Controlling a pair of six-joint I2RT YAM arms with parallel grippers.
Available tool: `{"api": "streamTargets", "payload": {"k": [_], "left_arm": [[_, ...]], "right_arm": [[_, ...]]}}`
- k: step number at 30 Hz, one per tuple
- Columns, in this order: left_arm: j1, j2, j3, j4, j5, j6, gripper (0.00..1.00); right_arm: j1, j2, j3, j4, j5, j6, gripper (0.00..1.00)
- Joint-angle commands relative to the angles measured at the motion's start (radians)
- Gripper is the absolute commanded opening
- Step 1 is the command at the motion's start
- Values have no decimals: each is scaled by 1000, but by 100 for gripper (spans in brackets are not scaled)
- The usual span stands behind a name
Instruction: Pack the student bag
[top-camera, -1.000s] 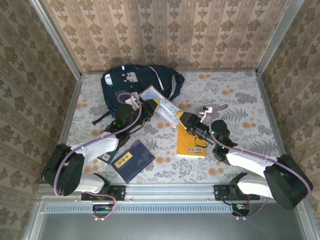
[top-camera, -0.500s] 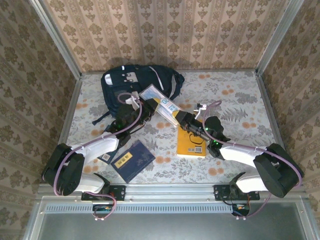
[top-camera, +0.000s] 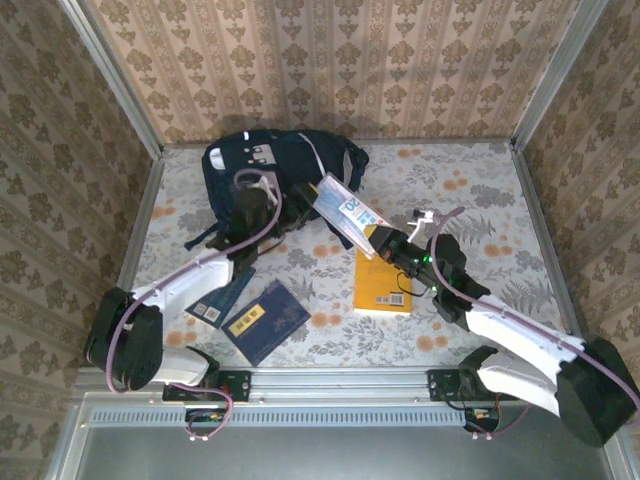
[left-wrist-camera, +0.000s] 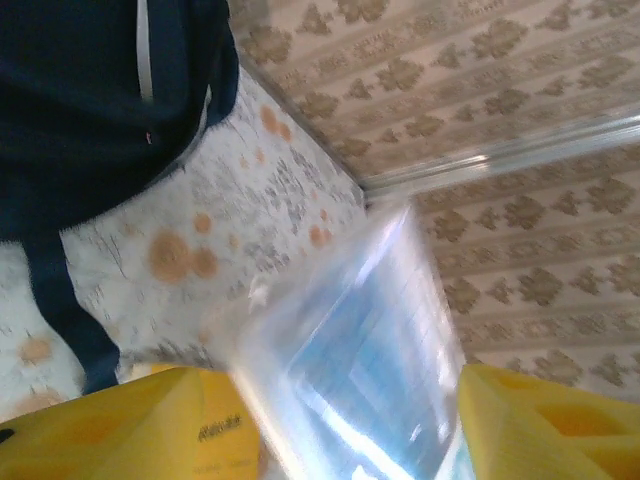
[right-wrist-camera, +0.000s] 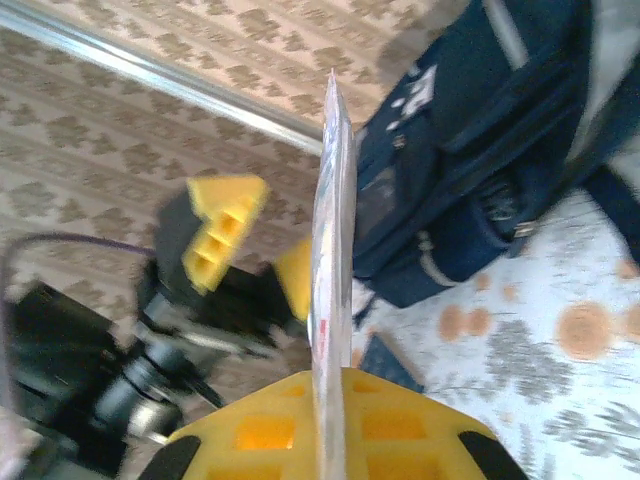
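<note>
We are looking at the student bag (top-camera: 270, 165) lying at the far left of the table (top-camera: 480, 200), close to the back wall. Just beside it, a thin plastic pack is being held up off the table. The right gripper (right-wrist-camera: 330, 425) is pinching its edge tight. The left gripper (left-wrist-camera: 335, 425) is holding its jaws spread wide around the pack, maybe not touching it. A yellow book (top-camera: 383, 288) is lying flat nearby.

Top external: high above and behind the arm bases, looking down on the whole table (top-camera: 480, 190).
Left wrist: low, very close, tilted toward the rear corner.
Right wrist: low, close, student bag (right-wrist-camera: 480, 150) at upper right of frame.
Shared: student bag and plastic pack, in all three views.
</note>
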Motion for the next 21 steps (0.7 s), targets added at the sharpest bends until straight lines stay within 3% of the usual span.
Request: {"api": "streamTargets", "payload": {"k": [1,4,10,14,21], "left_arm": [[34,56,229,-406,-62,318,70],[76,175,382,-501,-14,403,70],[185,477,658,-514,237,443,66],[204,671,912,-630,228,507,65],[220,967,1278,-703,272,481,63]], "right_arm": [[-19,-125,22,-264,97,-144,0],[-27,-209,23,-381,137,-216,0],[-38,-320,21,-536,216,-298,0],[-43,-358,40,-618,223,-348,0],[-56,-394,39,-663,233,-373,0]]}}
